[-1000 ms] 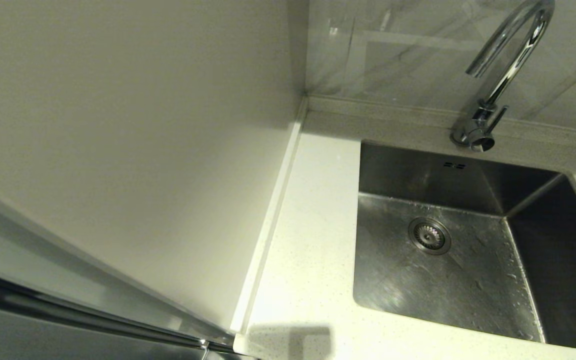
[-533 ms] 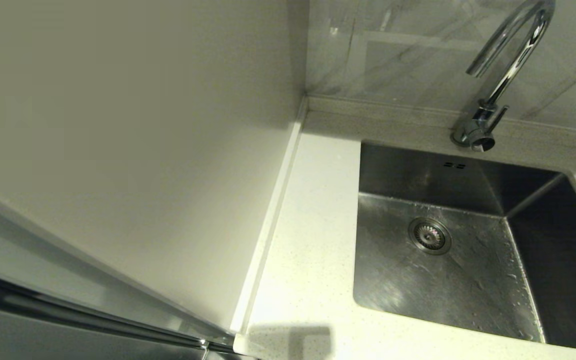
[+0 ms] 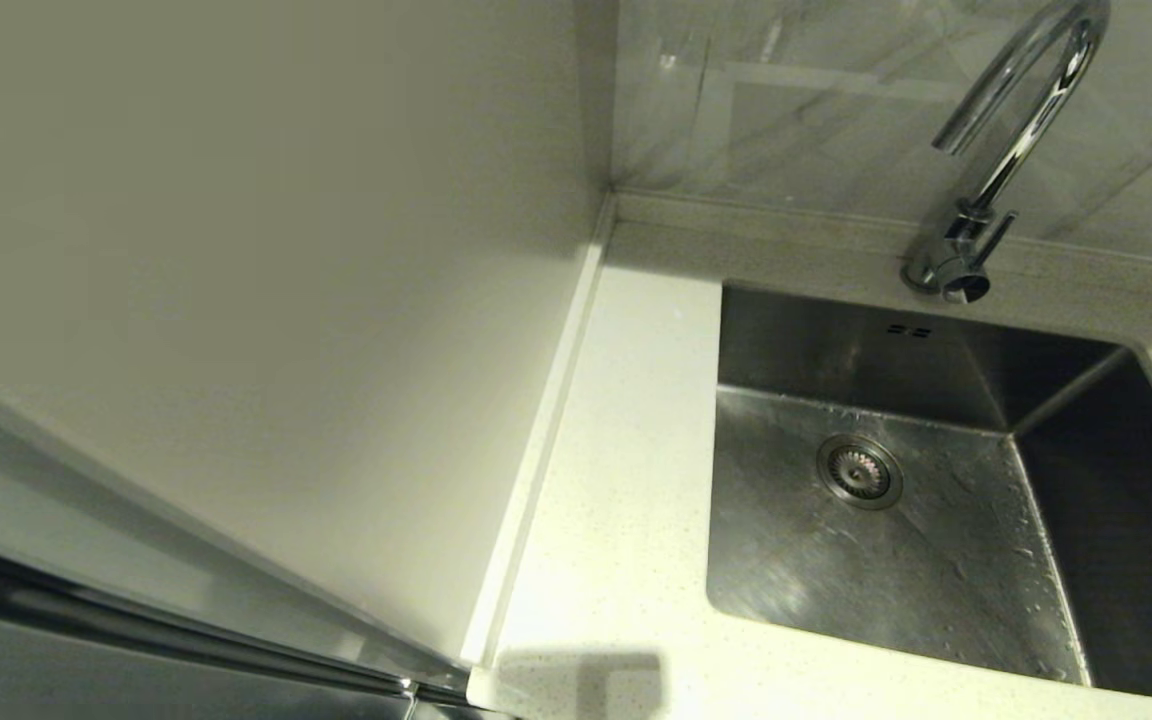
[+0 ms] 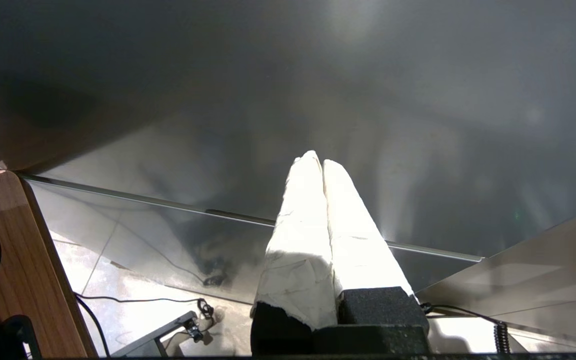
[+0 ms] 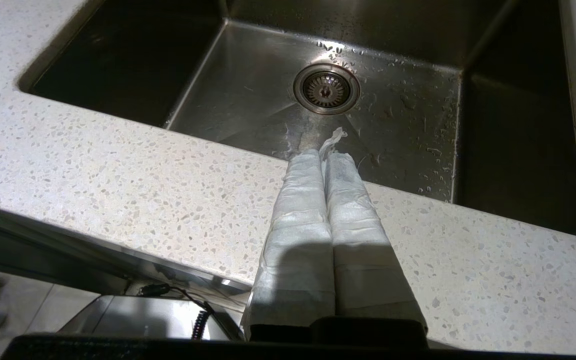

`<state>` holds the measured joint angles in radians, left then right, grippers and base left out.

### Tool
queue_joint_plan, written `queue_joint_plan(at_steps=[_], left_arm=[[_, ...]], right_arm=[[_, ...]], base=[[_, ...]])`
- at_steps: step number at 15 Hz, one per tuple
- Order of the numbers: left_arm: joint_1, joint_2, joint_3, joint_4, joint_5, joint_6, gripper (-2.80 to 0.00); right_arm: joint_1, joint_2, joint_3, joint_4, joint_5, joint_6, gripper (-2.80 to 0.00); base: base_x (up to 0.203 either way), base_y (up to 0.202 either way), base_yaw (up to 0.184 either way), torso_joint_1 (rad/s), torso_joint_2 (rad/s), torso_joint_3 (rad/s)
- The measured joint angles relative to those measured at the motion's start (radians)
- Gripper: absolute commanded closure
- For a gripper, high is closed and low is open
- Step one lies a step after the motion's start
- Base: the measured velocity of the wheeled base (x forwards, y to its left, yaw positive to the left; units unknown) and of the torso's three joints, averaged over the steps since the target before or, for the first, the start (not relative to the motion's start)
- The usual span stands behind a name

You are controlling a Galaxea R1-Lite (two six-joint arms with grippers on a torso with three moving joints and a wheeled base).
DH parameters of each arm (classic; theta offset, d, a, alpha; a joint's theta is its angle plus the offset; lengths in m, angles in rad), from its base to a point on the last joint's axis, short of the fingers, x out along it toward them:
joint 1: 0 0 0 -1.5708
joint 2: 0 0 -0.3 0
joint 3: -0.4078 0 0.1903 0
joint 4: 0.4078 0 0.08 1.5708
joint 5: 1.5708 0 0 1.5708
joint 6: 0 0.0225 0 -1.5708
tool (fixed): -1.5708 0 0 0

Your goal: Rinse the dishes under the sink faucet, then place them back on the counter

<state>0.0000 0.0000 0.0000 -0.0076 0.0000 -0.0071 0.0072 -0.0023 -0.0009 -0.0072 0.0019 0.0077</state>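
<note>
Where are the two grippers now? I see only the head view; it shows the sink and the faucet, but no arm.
Observer: The right gripper is over the front strip of the counter, and its tips point toward the sink.
Operator: Does it hold anything?
Observer: No. Its wrapped fingers are pressed together with nothing between them. Only a loose shred of the wrap sticks out at the tips.
Operator: And the left one?
Observer: The left gripper is also shut and empty. It faces a grey panel, with the floor and cables below it.
</note>
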Motion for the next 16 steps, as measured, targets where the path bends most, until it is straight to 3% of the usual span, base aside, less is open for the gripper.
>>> queue_joint_plan(at_steps=[16], left_arm=[[0.000, 0.000, 0.000, 0.000, 0.000, 0.000, 0.00]], right_arm=[[0.000, 0.000, 0.001, 0.000, -0.003, 0.003, 0.00]], base=[[0.000, 0.000, 0.000, 0.000, 0.00, 0.000]])
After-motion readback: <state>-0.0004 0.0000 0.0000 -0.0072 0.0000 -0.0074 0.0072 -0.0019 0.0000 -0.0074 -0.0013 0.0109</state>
